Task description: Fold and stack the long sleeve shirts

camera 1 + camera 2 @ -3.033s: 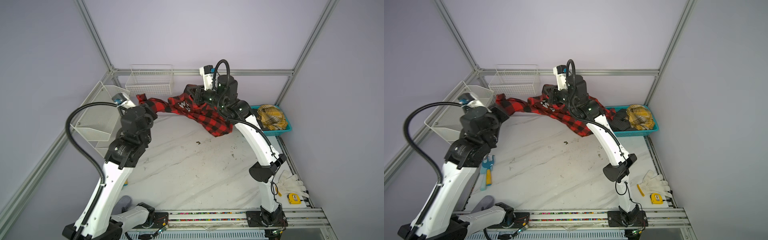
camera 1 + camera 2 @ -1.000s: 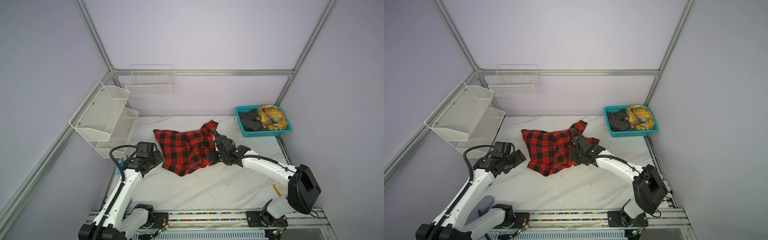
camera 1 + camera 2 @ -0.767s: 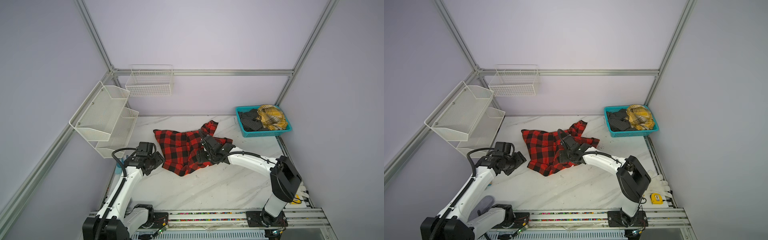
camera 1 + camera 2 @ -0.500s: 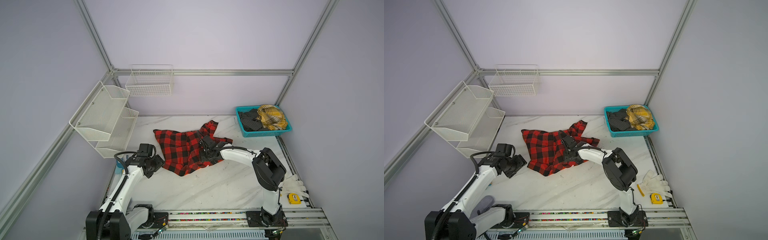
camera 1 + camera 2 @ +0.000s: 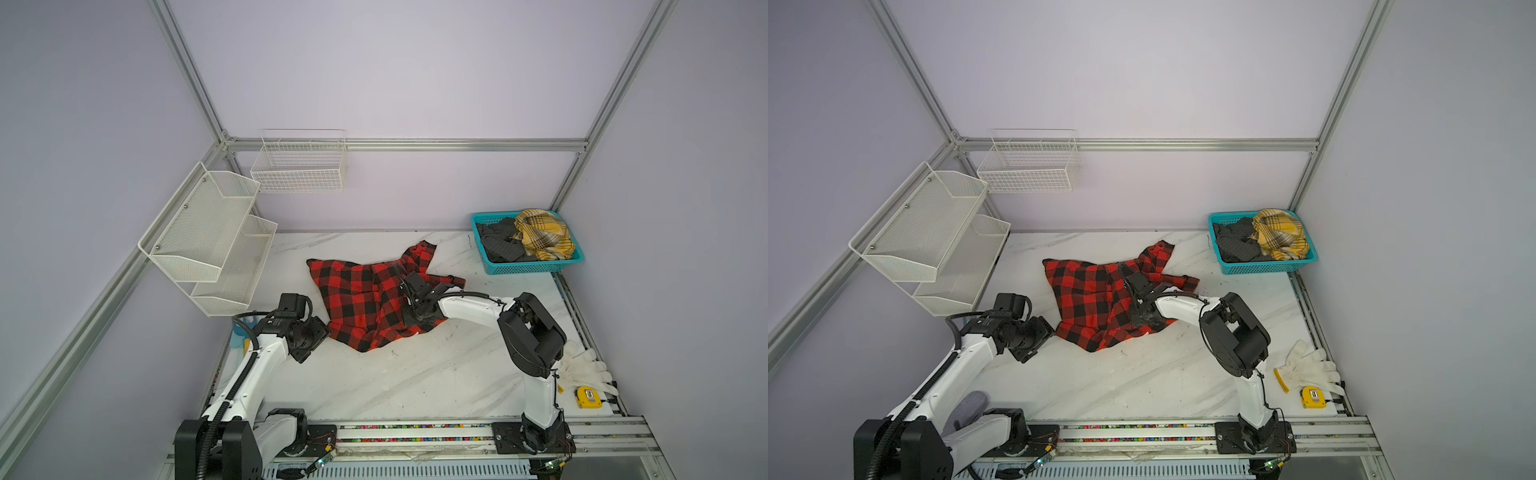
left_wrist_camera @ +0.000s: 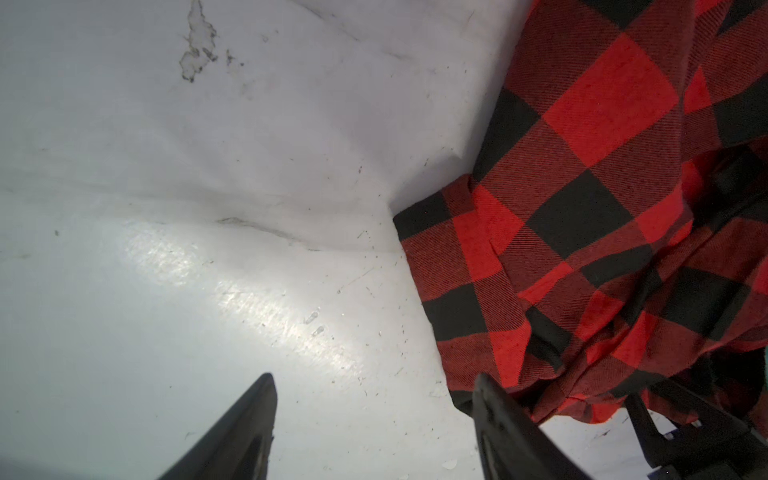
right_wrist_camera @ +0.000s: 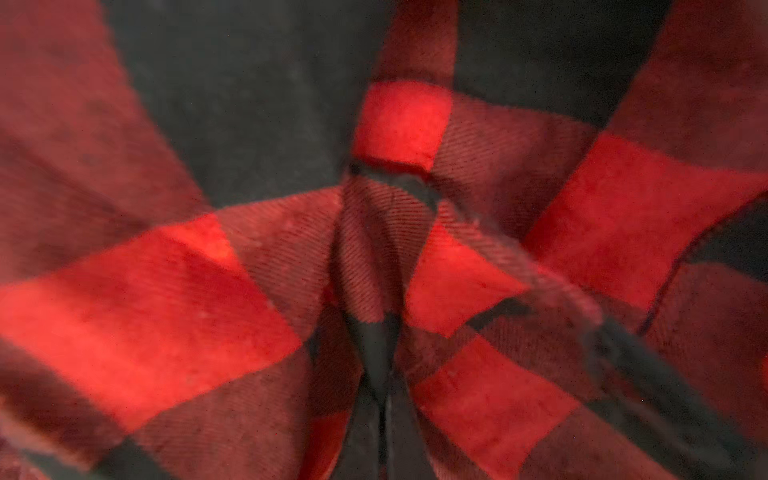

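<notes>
A red-and-black check shirt lies crumpled mid-table in both top views. My right gripper presses down on its right half. In the right wrist view the jaws are together, with gathered check cloth pinched at the tips. My left gripper is open, low at the shirt's front-left hem; one fingertip is at the hem's edge, the other over bare table. A mustard plaid shirt and a dark grey one lie in a teal basket.
White mesh shelves hang on the left wall, and a wire basket hangs on the back wall. White gloves and a yellow tape measure lie at the front right. A blue-and-yellow tool sits at the table's left edge.
The shirt, earlier held up between both arms, now lies on the table. My right gripper slid left onto the cloth and shut on it. The left gripper opened by the hem.
</notes>
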Controlling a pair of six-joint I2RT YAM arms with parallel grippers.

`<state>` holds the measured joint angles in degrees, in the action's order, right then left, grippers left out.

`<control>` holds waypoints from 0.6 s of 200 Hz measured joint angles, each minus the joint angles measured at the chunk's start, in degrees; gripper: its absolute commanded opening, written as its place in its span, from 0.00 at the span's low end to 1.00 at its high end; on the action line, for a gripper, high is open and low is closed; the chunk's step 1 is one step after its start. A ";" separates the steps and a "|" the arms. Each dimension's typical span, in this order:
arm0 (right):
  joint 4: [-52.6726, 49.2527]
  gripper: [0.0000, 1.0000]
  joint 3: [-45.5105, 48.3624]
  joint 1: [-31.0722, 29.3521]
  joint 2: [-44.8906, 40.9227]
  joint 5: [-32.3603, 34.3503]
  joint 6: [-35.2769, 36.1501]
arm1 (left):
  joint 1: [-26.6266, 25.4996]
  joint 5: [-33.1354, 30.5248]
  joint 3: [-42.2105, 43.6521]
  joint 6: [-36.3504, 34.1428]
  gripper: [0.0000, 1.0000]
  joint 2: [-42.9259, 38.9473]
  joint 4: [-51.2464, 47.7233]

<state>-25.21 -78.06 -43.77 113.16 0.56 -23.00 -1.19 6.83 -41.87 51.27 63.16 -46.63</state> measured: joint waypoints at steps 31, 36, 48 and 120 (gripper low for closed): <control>-2.05 0.00 -2.75 0.11 -5.92 1.38 -0.52 | 0.00 2.25 0.11 1.20 0.88 0.96 1.90; -2.56 0.00 -3.32 0.20 -7.85 1.90 -0.72 | 0.00 2.73 0.11 1.44 0.89 1.18 2.36; -3.10 0.00 -5.03 1.73 -13.79 2.69 -1.20 | -0.17 3.80 0.11 2.23 0.90 1.57 3.56; -4.11 0.00 -5.42 19.67 -29.81 5.86 -3.52 | -11.89 5.70 -0.11 8.94 0.92 8.94 10.95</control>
<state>-29.32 -83.48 -24.10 83.35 6.42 -26.52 -13.08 12.53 -41.98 60.20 72.10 -35.68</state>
